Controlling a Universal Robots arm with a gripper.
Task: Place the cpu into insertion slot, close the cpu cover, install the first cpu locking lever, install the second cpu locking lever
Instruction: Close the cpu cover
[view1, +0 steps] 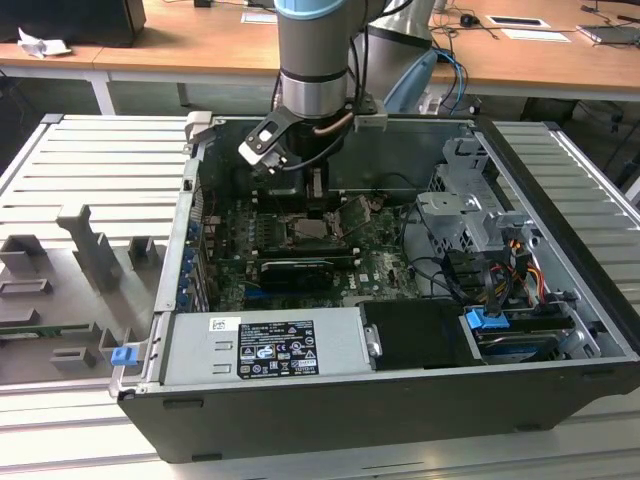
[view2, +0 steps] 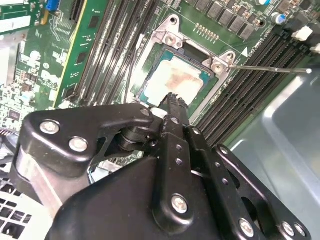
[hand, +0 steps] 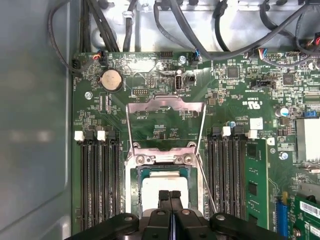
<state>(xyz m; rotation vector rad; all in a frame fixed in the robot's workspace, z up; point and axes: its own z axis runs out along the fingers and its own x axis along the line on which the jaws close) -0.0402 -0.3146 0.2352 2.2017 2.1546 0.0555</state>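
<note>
The exterior view shows the gripper (view1: 315, 205) reaching down into the open computer case (view1: 560, 200). The first wrist view shows the cpu cover (hand: 165, 106) swung back, away from the insertion slot (hand: 135, 187). In both wrist views the cpu (hand: 165, 181) lies flat inside this slot, and the fingers (view2: 172, 107) are clenched together with nothing between them, their tips at the cpu face; if they touch it, I cannot tell.

We get open room straight down through the open case (view1: 560, 195) top; round the insertion slot (view2: 169, 39) it's tight: cpu cover (hand: 166, 125) raised on one side, memory slots (hand: 100, 180) flanking both sides, thin locking lever (hand: 207, 186) sticking out, black cables (hand: 200, 30) past the cover
</note>
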